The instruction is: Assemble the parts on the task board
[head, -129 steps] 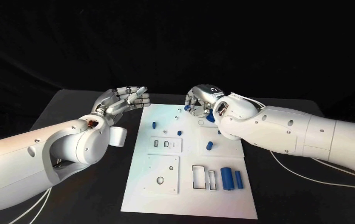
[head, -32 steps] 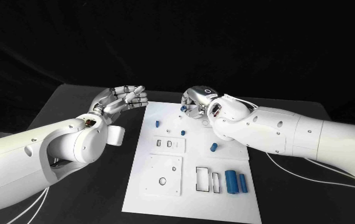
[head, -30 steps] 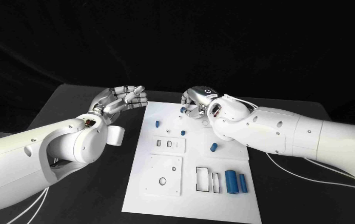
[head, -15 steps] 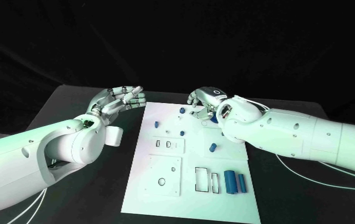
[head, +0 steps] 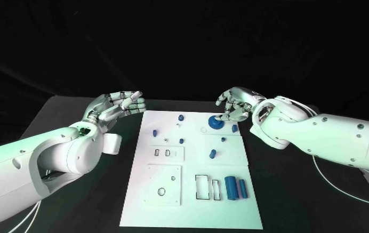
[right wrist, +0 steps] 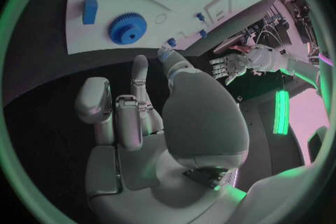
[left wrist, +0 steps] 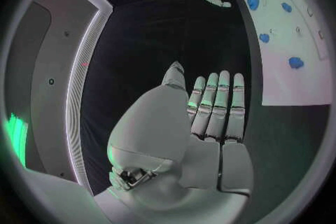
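The right hand hides part of the blue gear; the board's smallest parts are too small to tell.

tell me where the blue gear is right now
In the head view the blue gear sits on the far right part of the task board, just below the right hand, with a small blue block beside it.
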{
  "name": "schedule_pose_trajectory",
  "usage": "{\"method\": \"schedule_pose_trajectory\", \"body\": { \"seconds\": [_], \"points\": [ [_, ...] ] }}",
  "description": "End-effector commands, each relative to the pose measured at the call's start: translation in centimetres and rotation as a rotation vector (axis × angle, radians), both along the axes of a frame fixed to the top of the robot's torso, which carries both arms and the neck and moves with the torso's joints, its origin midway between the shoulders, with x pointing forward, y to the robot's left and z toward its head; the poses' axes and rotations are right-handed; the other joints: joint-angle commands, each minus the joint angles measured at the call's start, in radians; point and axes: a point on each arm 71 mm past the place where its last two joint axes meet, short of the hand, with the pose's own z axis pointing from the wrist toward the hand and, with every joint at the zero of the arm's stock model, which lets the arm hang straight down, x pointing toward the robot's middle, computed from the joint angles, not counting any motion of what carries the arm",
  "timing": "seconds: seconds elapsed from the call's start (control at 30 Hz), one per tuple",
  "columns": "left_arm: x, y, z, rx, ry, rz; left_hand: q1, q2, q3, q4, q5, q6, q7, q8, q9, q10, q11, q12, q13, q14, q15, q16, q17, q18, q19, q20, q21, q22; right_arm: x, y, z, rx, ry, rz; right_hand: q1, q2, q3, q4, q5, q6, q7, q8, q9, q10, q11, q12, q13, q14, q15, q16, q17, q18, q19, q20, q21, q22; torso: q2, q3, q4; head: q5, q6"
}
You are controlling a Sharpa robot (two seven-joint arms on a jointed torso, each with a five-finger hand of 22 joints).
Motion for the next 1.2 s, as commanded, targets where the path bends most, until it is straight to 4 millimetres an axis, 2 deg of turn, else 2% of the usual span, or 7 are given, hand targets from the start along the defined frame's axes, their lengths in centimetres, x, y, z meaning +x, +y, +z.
{"method": "schedule_pose_trajectory", "body": {
  "seconds": [0.03,0.07,0.1,0.2,0.3,0.53,1.2],
  "points": [
    [0.0,-0.3,0.1,-0.017,-0.005,-0.034,-0.002,0.007,-0.007,-0.001,-0.006,-0.008,0.032,-0.005,-0.001,0.005,-0.001,-0.004,0.001,0.002,0.002,-0.003,-0.001,0.010,-0.007,0.003,-0.003,-0.001,0.2,-0.6,-0.9,0.026,0.120,-0.011,0.070,0.012,-0.063,0.074,-0.004,-0.028,0.001,0.034,-0.002,-0.002,0.002,0.248,0.224,0.069,0.001,0.035,0.085,-0.024,0.025,0.004,0.023,0.034,-0.007,0.0035,-0.0074,-0.005,-0.001],
    [0.0,-0.4,0.1,-0.017,-0.004,-0.037,-0.001,0.007,-0.007,-0.001,-0.005,-0.009,0.032,-0.005,-0.001,0.005,-0.001,-0.005,0.001,0.002,0.002,-0.004,-0.001,0.010,-0.007,0.003,-0.004,-0.001,0.3,-0.7,-1.0,0.025,0.127,-0.015,0.097,0.012,-0.084,0.114,-0.004,-0.039,0.003,0.050,-0.005,0.015,0.006,0.379,0.340,0.074,0.001,0.048,0.115,-0.026,0.031,0.007,0.028,0.045,-0.008,0.0043,-0.0080,-0.005,-0.001],
    [0.0,-0.4,0.1,-0.018,-0.004,-0.039,-0.001,0.007,-0.007,-0.001,-0.005,-0.009,0.032,-0.005,-0.001,0.005,-0.001,-0.005,0.001,0.002,0.002,-0.004,-0.001,0.010,-0.007,0.003,-0.004,-0.001,0.4,-0.8,-1.1,0.024,0.131,-0.017,0.112,0.010,-0.094,0.132,-0.004,-0.044,0.002,0.059,-0.007,0.024,0.009,0.445,0.399,0.076,0.005,0.054,0.127,-0.026,0.034,0.006,0.031,0.051,-0.008,0.0045,-0.0082,-0.004,-0.002],
    [0.0,-0.5,0.0,-0.020,-0.002,-0.045,-0.001,0.007,-0.007,-0.001,-0.005,-0.009,0.032,-0.005,-0.001,0.005,-0.001,-0.005,0.001,0.002,0.002,-0.004,-0.001,0.010,-0.007,0.003,-0.004,-0.001,0.8,-0.7,-1.6,0.021,0.141,-0.019,0.118,0.022,-0.107,0.129,-0.001,-0.053,0.007,0.082,-0.014,0.093,0.010,0.662,0.594,0.087,0.009,0.075,0.184,-0.033,0.051,0.011,0.053,0.084,-0.007,0.0058,-0.0066,-0.004,-0.002],
    [0.0,-0.5,0.0,-0.020,-0.001,-0.049,-0.001,0.007,-0.007,-0.001,-0.005,-0.009,0.032,-0.005,-0.001,0.005,-0.001,-0.005,0.001,0.002,0.002,-0.005,-0.001,0.010,-0.008,0.003,-0.004,-0.002,1.0,-0.2,-2.1,0.016,0.149,-0.011,0.122,0.029,-0.108,0.127,0.006,-0.057,0.010,0.097,-0.020,0.127,0.014,0.762,0.685,0.092,0.013,0.085,0.213,-0.036,0.060,0.015,0.064,0.101,-0.005,0.0075,-0.0032,-0.003,-0.003],
    [0.1,-0.5,-0.1,-0.020,0.003,-0.052,0.000,0.007,-0.007,-0.002,-0.005,-0.009,0.032,-0.005,-0.001,0.005,-0.001,-0.005,0.001,0.002,0.002,-0.005,-0.001,0.010,-0.008,0.003,-0.004,-0.002,1.5,0.9,-3.1,0.010,0.165,-0.001,0.131,0.035,-0.098,0.126,0.015,-0.058,0.011,0.109,-0.025,0.145,0.016,0.813,0.733,0.095,0.015,0.090,0.229,-0.038,0.066,0.017,0.072,0.114,-0.003,0.0072,0.0012,-0.001,-0.001],
    [0.0,-0.5,-0.1,-0.019,0.005,-0.052,0.001,0.008,-0.008,-0.002,-0.004,-0.009,0.032,-0.005,-0.001,0.005,-0.001,-0.007,0.001,0.002,0.003,-0.007,-0.001,0.010,-0.009,0.004,-0.005,-0.003,2.1,0.8,-3.8,-0.027,0.138,-0.034,0.144,0.044,-0.067,0.124,0.040,-0.046,0.011,0.129,-0.033,0.182,0.017,0.885,0.801,0.102,0.017,0.099,0.262,-0.044,0.081,0.019,0.093,0.143,-0.005,0.0062,-0.0010,0.002,-0.013]
  ]
}}
